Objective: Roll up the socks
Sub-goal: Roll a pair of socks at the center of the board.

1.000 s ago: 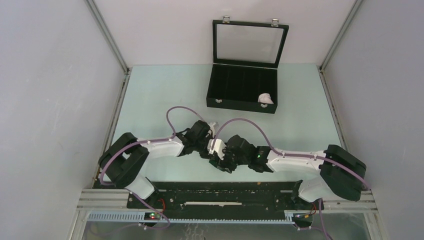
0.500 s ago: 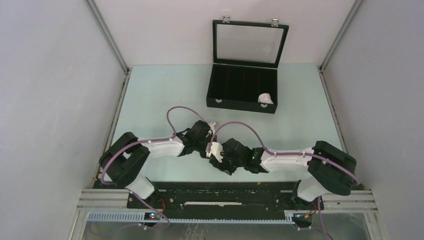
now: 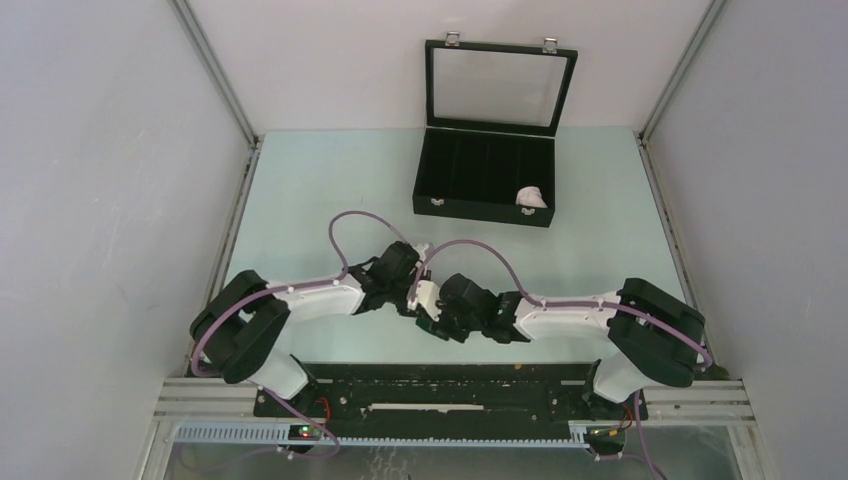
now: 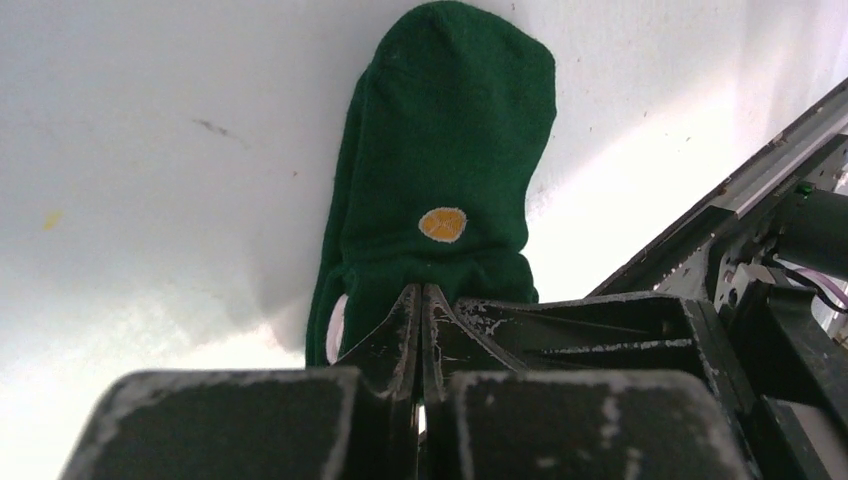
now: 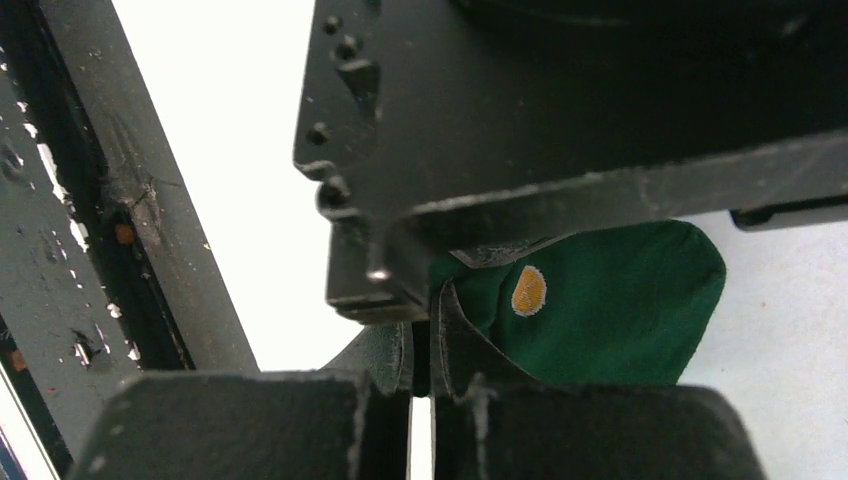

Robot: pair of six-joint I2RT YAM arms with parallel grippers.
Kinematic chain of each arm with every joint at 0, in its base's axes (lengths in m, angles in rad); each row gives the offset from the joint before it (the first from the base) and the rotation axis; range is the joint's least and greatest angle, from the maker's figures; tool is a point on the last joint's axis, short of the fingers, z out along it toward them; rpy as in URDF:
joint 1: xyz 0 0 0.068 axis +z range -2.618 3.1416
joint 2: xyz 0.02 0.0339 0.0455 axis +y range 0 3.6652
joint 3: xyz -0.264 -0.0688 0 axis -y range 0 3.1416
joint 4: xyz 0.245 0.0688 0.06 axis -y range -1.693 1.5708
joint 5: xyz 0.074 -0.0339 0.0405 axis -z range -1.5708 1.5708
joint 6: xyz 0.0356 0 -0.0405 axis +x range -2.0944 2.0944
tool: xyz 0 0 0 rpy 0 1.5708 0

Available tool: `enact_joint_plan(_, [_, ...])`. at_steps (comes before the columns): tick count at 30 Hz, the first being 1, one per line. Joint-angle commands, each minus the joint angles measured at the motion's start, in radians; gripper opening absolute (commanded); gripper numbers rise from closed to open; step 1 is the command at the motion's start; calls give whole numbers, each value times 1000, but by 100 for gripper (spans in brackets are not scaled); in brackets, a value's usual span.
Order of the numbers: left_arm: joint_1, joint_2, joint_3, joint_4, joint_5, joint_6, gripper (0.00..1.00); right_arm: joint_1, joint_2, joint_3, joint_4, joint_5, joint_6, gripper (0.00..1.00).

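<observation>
left hand (image 4: 420, 300) is clamped on the edge of the green sock (image 4: 440, 160). right hand (image 5: 424, 350) is closed on its corner just ahead, and this thin fabric may slip out while rolling.

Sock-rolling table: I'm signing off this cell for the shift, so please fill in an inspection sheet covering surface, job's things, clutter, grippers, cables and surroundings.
Surface: pale green table, faint specks, no spills.
Job's things: dark green sock lying flat, not rolled; white bundle in the case's right end, possibly a sock, too small to tell.
Clutter: open black case at the far side, lid upright.
Grippers: left gripper shut on the sock's near end; right gripper shut at the sock's edge, grip unclear.
Cables: purple cables loop above the arms, unsnagged.
Surroundings: grey walls, metal rails, black front beam.
</observation>
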Motion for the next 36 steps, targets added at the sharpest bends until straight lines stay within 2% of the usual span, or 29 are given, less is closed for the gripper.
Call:
enact_joint_plan(1, [10,-95,-27,-115,-110,1,3,-9,41,-6,-61,-64,35,0])
enact_joint_plan(8, [43,-274,-64,-133,-178,-11,7,-65,43,-7,-49,-223,109,0])
enact_joint_plan(12, [45,-306,-71,-134,-170,-10,7,-109,46,-26,-8,-308,178,0])
enact_joint_plan(15, [44,-310,-76,-118,-139,-6,7,-146,57,-30,-7,-353,247,0])
enact_joint_plan(27, [6,-252,-31,-82,-58,28,6,-310,66,-149,192,-543,541,0])
enact_joint_plan(36, [-25,-178,36,-80,-21,45,5,-402,115,-181,256,-670,669,0])
